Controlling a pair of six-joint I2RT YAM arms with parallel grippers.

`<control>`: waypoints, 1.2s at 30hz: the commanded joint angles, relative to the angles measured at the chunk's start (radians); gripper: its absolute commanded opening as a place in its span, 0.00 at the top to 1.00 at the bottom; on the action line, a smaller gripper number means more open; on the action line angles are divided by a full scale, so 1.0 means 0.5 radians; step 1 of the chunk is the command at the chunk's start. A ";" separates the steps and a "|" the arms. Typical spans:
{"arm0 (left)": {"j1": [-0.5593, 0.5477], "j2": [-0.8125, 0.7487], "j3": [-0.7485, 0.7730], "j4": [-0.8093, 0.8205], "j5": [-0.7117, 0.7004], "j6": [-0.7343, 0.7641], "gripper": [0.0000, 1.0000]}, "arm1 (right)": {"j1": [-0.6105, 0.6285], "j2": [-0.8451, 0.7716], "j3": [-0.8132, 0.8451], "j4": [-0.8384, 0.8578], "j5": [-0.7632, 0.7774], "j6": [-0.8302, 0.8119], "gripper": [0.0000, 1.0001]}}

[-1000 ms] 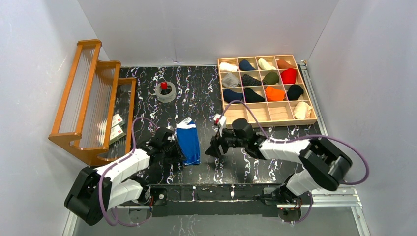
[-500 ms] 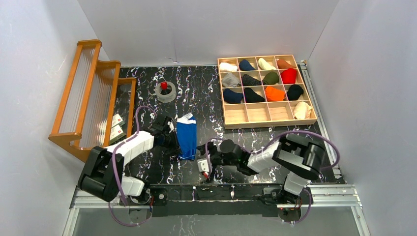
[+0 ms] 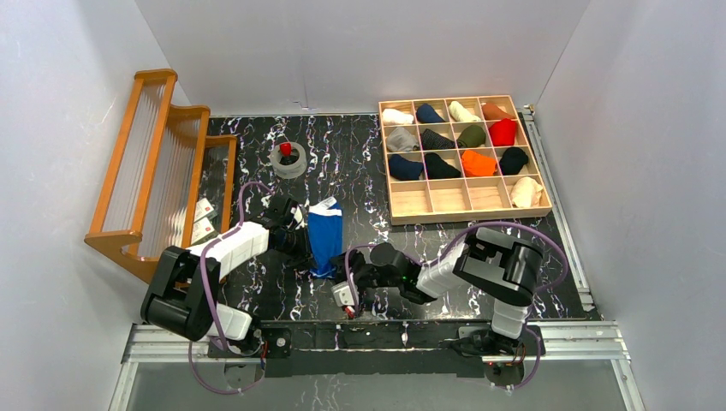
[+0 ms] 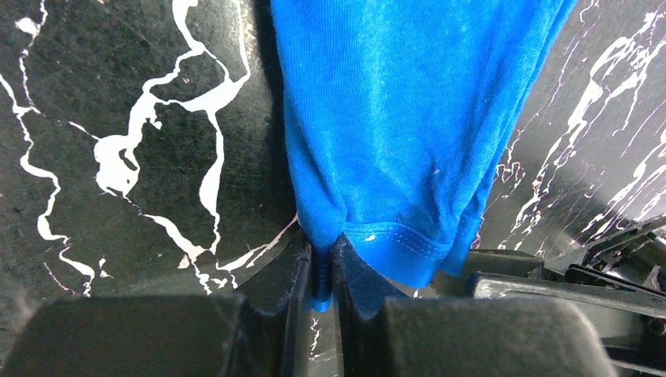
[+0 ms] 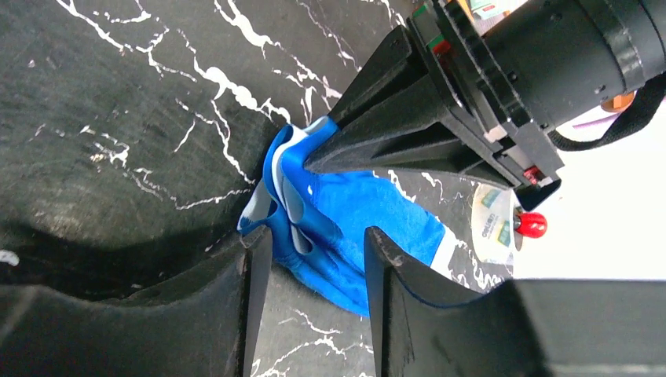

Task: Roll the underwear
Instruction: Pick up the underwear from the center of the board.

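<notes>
Hem of blue underwear [image 3: 325,240] sits pinched in left end effector [image 4: 323,271]; right end effector [image 5: 312,255] gapes wide around its corner.

I can read no text, number or brand in any view.

- **Top camera:** two white cards [image 3: 204,211] with red marks lie beside the rack [image 3: 154,171]. The print is too small to read.
- **Right wrist camera:** a printed label [image 5: 491,224] shows near the red knob [image 5: 532,224]. Its characters are blurred.
- **Underwear:** the white tag [image 3: 324,207] on the underwear [image 3: 325,244] shows no legible marking.
</notes>
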 commanded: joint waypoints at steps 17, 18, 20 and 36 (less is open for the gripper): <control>0.013 0.021 0.003 -0.097 0.038 0.086 1.00 | 0.017 -0.112 0.099 -0.473 -0.073 -0.076 0.40; 0.013 0.027 0.005 -0.096 0.049 0.088 1.00 | 0.016 -0.125 0.096 -0.495 -0.038 -0.084 0.40; 0.013 0.029 0.004 -0.093 0.057 0.091 1.00 | 0.015 -0.138 0.113 -0.558 -0.024 -0.086 0.40; 0.013 0.029 0.000 -0.074 0.075 0.095 1.00 | 0.018 -0.043 0.237 -0.760 -0.077 -0.146 0.48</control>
